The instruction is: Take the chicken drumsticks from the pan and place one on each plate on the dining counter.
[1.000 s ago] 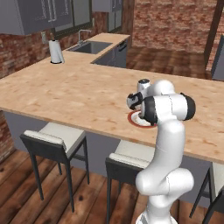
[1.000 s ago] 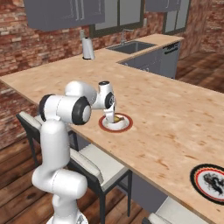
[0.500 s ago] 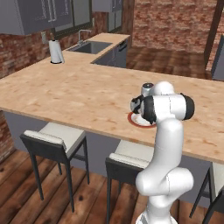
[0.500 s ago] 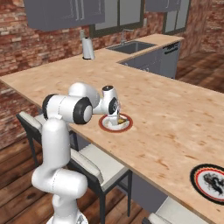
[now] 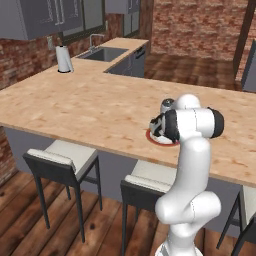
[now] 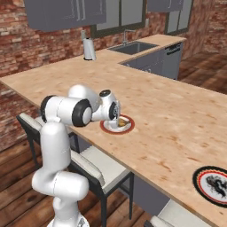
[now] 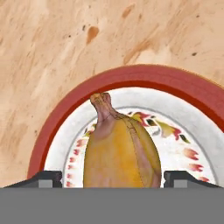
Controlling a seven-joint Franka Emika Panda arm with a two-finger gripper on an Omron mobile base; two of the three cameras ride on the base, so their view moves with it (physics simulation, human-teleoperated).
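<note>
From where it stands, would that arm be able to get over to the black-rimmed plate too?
Probably yes. The black-rimmed plate lies on the same counter, to the right of the red-rimmed plate under the gripper, with bare wood between. It looks far, so the base might need to drive closer.

No words, numbers or brand marks can be read anywhere. The red-rimmed plate (image 7: 131,81) bears only a painted red-and-yellow pattern around its white centre, and the black-rimmed plate (image 6: 216,183) a dark figure — ornament, not lettering.
</note>
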